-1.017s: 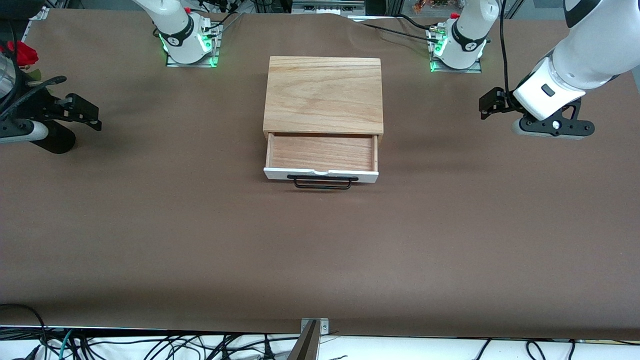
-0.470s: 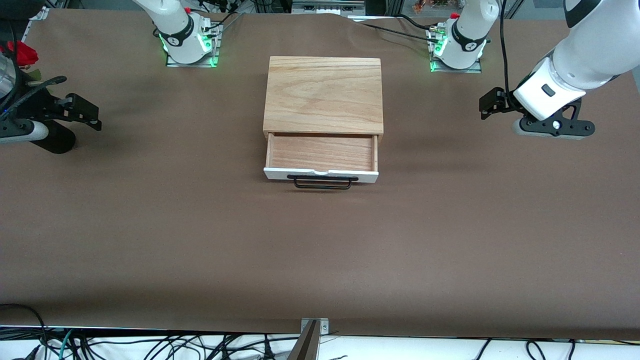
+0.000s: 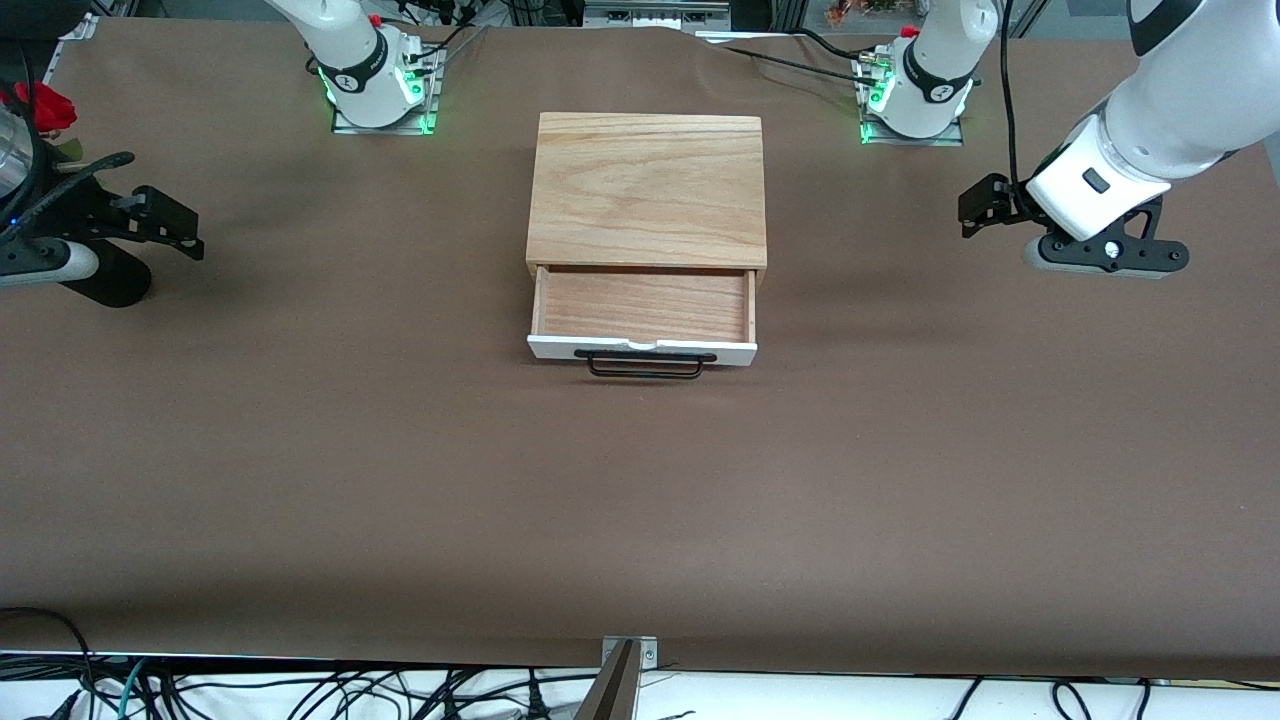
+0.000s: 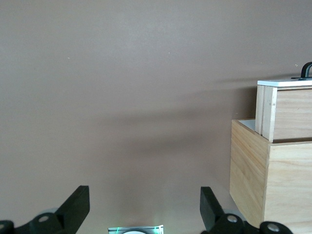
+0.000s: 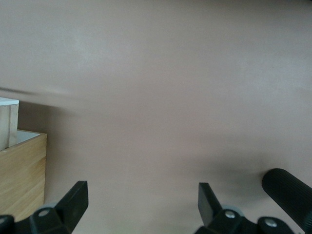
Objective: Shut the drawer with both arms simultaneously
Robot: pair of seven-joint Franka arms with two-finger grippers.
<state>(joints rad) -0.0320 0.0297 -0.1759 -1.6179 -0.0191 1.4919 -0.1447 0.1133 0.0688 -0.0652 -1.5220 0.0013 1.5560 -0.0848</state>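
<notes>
The drawer [image 3: 642, 308] stands pulled out of the oak box [image 3: 648, 190] toward the front camera, its white front panel [image 3: 642, 349] and black bar handle [image 3: 645, 365] facing that camera. My left gripper [image 3: 985, 205] is open and empty, high over the table beside the box toward the left arm's end, well apart from it. Its wrist view [image 4: 145, 209] shows the drawer's side [image 4: 287, 112] and the box [image 4: 273, 180]. My right gripper [image 3: 165, 222] is open and empty toward the right arm's end, also far from the box. Its wrist view [image 5: 141, 204] shows the drawer's corner [image 5: 7, 122].
A black ribbed cylinder [image 3: 110, 280] stands by the right gripper and shows in the right wrist view [image 5: 287, 192]. A red flower-like thing [image 3: 45, 105] is at that table end. The brown table cover [image 3: 640, 520] stretches bare toward the front camera; cables hang past its near edge.
</notes>
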